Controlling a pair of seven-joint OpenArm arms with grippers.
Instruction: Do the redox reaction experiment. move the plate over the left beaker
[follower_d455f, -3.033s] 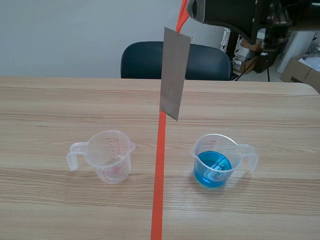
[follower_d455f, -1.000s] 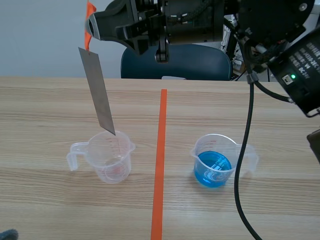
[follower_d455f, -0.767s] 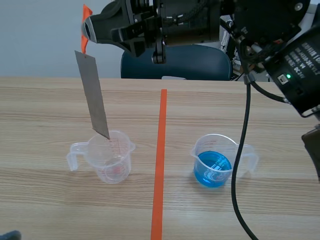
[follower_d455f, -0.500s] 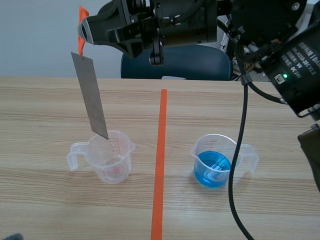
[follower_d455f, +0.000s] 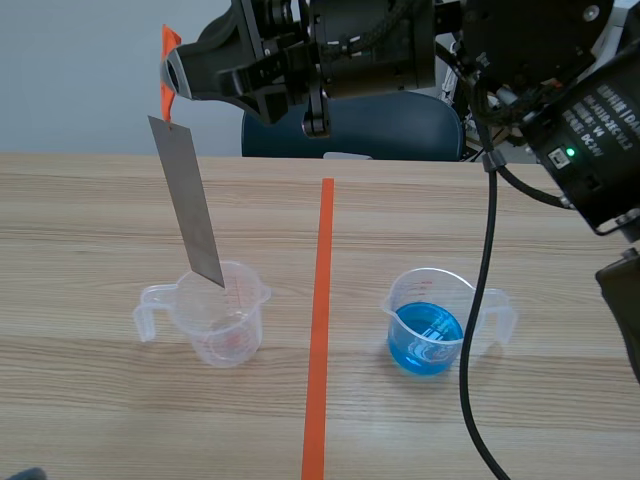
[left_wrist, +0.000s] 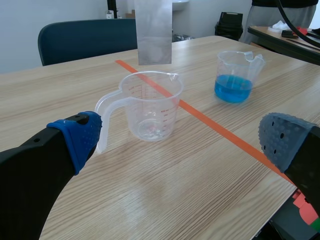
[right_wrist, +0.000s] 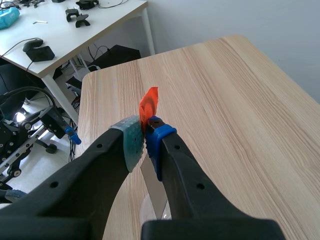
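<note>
The plate (follower_d455f: 186, 200) has swung left and hangs over the left beaker (follower_d455f: 222, 312), gripped by the right hand (right_wrist: 145, 140); the left hand (left_wrist: 180, 141) is open.

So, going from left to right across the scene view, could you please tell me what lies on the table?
Empty clear beaker → orange-red tape line → beaker of blue liquid. The metal plate hangs over the empty beaker, so I leave it out.
</note>
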